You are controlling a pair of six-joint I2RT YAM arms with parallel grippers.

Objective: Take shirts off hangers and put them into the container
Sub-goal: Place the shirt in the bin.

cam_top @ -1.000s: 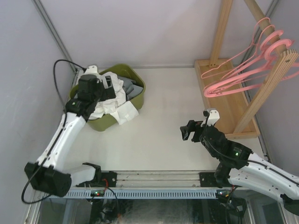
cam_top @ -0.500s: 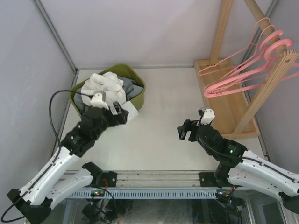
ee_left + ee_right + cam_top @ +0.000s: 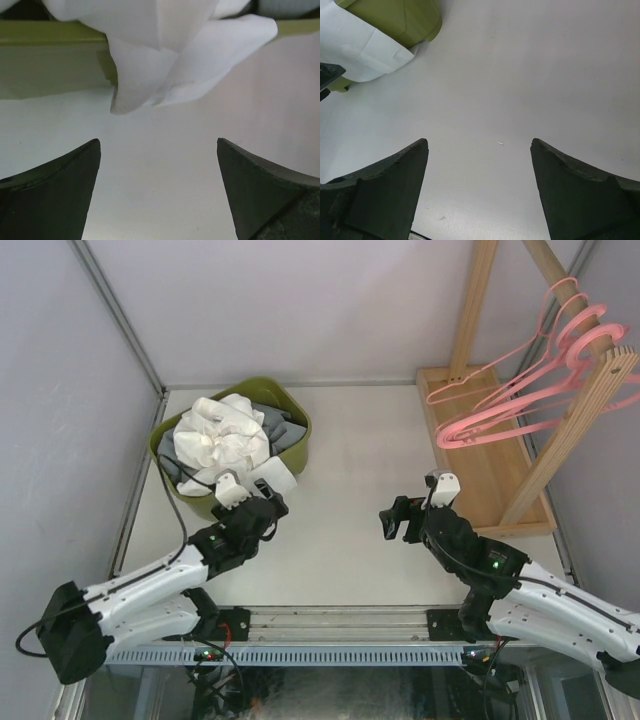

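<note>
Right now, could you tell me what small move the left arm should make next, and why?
Probably ease the left jaws forward and close them on the white shirt's flap, to tuck it in. The flap hangs over the container's near rim, the jaws stand open just short of it, and the hangers look bare.

Soft, even, bright light casts only faint shadows, and the left wrist view is slightly blurred, its white limp fabric shirt [image 3: 165,60] nearly overexposed.
</note>
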